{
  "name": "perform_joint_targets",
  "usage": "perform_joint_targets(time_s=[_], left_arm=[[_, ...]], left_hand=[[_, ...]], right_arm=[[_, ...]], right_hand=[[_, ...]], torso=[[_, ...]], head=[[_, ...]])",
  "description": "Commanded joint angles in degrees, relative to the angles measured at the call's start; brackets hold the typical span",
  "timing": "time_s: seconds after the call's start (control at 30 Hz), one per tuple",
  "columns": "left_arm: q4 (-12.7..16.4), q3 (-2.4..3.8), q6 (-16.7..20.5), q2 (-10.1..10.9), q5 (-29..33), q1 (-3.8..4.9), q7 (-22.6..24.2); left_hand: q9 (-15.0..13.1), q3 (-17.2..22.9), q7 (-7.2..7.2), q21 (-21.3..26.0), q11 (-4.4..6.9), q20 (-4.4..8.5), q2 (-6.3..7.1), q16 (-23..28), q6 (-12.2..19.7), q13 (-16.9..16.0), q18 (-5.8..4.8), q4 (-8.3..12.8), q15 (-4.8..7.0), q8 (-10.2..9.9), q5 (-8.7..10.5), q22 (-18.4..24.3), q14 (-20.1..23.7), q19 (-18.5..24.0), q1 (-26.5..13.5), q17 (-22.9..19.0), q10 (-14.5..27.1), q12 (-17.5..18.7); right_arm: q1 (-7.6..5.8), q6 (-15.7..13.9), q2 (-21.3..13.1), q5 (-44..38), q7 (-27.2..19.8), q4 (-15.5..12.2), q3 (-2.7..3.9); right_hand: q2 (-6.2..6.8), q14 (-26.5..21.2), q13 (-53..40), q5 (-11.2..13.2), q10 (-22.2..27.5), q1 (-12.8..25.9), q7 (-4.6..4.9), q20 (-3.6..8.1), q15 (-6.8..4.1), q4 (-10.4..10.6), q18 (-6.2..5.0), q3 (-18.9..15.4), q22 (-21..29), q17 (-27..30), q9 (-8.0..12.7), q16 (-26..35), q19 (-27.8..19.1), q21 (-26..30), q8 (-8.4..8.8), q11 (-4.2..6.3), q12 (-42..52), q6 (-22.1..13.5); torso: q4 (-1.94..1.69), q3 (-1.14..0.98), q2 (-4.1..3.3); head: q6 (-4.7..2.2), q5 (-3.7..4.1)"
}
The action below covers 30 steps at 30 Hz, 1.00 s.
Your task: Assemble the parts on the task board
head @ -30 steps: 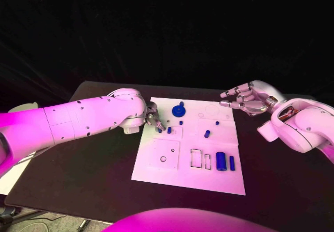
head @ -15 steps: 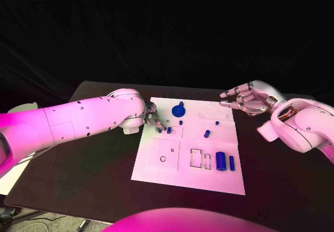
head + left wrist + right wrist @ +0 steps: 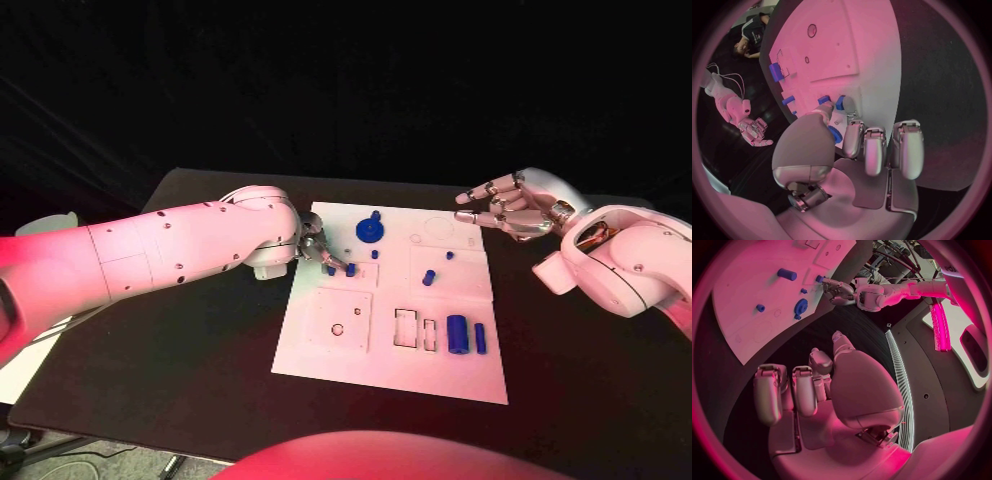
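Board white, mid-table; blue parts on it: disc near far edge, small pegs by far-left edge, cylinder toward near-right corner; left hand at board's far-left edge, fingertips on peg, grasp unclear; right hand above table off far-right corner, fingers apart, released.

A black table stands before a dark black backdrop.
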<state>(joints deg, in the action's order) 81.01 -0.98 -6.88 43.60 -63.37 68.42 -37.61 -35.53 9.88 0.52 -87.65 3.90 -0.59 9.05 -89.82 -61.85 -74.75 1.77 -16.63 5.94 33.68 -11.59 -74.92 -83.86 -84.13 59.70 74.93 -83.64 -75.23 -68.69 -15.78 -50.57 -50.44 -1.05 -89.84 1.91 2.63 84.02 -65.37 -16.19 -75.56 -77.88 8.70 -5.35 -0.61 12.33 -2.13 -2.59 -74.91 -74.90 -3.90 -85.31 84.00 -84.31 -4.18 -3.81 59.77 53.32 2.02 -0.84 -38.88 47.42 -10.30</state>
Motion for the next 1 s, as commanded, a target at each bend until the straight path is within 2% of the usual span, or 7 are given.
perform_joint_targets(time_s=[0.03,0.7,0.83,0.9,0.93,0.97,1.0], left_arm=[[0.2,-0.17,2.44,0.38,0.14,-0.25,-0.02],[2.2,0.13,15.07,2.76,3.83,-0.22,6.77],[2.16,0.14,20.27,2.91,7.1,-0.2,12.77],[2.0,0.13,22.14,2.75,8.57,-0.2,17.7],[1.9,0.12,22.6,2.6,9.0,-0.2,20.31],[1.78,0.11,22.79,2.39,9.13,-0.19,22.85],[1.67,0.1,22.69,2.11,8.76,-0.19,25.21]], left_hand=[[0.07,-0.51,-0.25,0.05,-0.09,0.37,-0.87,-0.18,-0.3,0.09,-0.95,0.0,0.33,-0.12,-0.24,-12.4,-6.14,-4.4,-0.13,15.07,-1.3,0.04],[0.43,-6.36,-0.9,2.69,-0.55,0.34,-2.73,-0.18,1.72,3.55,-0.09,-0.13,0.2,-0.41,-0.4,-9.64,-6.14,-2.89,-2.23,15.07,0.6,3.83],[0.95,-6.59,-2.65,12.61,-2.03,-0.32,-3.57,0.03,6.71,15.61,2.67,-0.01,-0.68,-1.76,-0.58,0.15,-6.02,2.87,1.03,14.74,8.45,16.77],[1.75,-5.01,-4.64,25.66,-3.8,-1.42,-2.99,6.23,11.1,26.9,5.5,1.25,-2.07,-3.0,-0.63,12.05,-2.31,10.72,6.69,6.24,18.32,29.52],[2.38,-4.16,-5.69,33.67,-5.43,-2.01,-2.74,11.2,13.38,28.5,7.01,2.13,-3.32,-3.74,-0.28,18.84,1.07,15.69,10.02,0.45,21.94,31.93],[2.81,-3.03,-6.33,39.3,-5.56,-2.6,-2.57,15.37,14.76,29.27,7.86,3.81,-3.73,-4.22,-0.45,23.63,3.88,19.05,13.75,-4.38,23.79,33.09],[3.66,-1.13,-7.41,42.29,-6.64,-3.23,-2.8,19.58,16.2,31.02,8.04,5.64,-4.2,-5.04,-0.41,25.76,6.88,20.7,18.11,-8.79,26.5,35.51]], right_arm=[[0.19,0.73,-0.05,-0.39,0.02,0.02,-0.02],[0.76,0.4,-0.18,-0.26,0.14,0.22,-0.11],[0.8,0.33,-0.21,-0.26,0.16,0.22,-0.12],[0.81,0.29,-0.21,-0.25,0.16,0.22,-0.12],[0.81,0.28,-0.2,-0.25,0.16,0.21,-0.12],[0.81,0.25,-0.2,-0.25,0.16,0.21,-0.12],[0.81,0.22,-0.19,-0.25,0.15,0.2,-0.12]], right_hand=[[-0.71,4.28,0.05,-0.19,0.21,0.08,0.0,0.2,-0.22,0.04,-0.24,-0.24,-4.62,-7.62,-0.02,0.23,0.77,0.21,0.04,0.27,-0.19,0.48],[-0.88,4.26,0.27,-1.92,0.4,-0.15,0.03,0.19,-0.22,0.0,-0.29,-0.58,-4.35,-7.55,0.0,0.34,0.63,0.41,0.11,0.26,-0.33,0.35],[-0.88,4.26,0.27,-1.93,0.4,-0.15,0.03,0.19,-0.22,0.0,-0.29,-0.59,-4.36,-7.56,0.0,0.34,0.63,0.41,0.11,0.26,-0.33,0.35],[-0.88,4.26,0.27,-1.93,0.4,-0.15,0.03,0.19,-0.22,0.0,-0.29,-0.59,-4.36,-7.56,0.0,0.34,0.63,0.41,0.11,0.26,-0.33,0.35],[-0.88,4.26,0.27,-1.93,0.4,-0.15,0.03,0.19,-0.22,0.0,-0.29,-0.59,-4.36,-7.56,0.0,0.34,0.63,0.41,0.11,0.26,-0.33,0.35],[-0.9,4.26,0.3,-2.09,0.42,-0.15,0.04,0.19,-0.22,0.02,-0.29,-0.63,-4.37,-7.56,0.0,0.34,0.64,0.41,0.11,0.26,-0.35,0.35],[-0.9,4.26,0.3,-2.11,0.42,-0.15,0.04,0.19,-0.22,0.02,-0.29,-0.63,-4.37,-7.56,0.0,0.34,0.64,0.41,0.11,0.26,-0.35,0.35]], torso=[[0.06,0.04,-0.03],[-0.01,-0.06,-0.05],[-0.04,-0.15,-0.03],[-0.03,-0.15,-0.01],[-0.03,-0.16,-0.02],[-0.02,-0.14,-0.02],[-0.02,-0.1,-0.03]], head=[[0.1,0.23],[-0.19,0.55],[-0.25,0.63],[-0.42,0.66],[-0.43,0.67],[-0.55,0.74],[-0.64,0.83]])
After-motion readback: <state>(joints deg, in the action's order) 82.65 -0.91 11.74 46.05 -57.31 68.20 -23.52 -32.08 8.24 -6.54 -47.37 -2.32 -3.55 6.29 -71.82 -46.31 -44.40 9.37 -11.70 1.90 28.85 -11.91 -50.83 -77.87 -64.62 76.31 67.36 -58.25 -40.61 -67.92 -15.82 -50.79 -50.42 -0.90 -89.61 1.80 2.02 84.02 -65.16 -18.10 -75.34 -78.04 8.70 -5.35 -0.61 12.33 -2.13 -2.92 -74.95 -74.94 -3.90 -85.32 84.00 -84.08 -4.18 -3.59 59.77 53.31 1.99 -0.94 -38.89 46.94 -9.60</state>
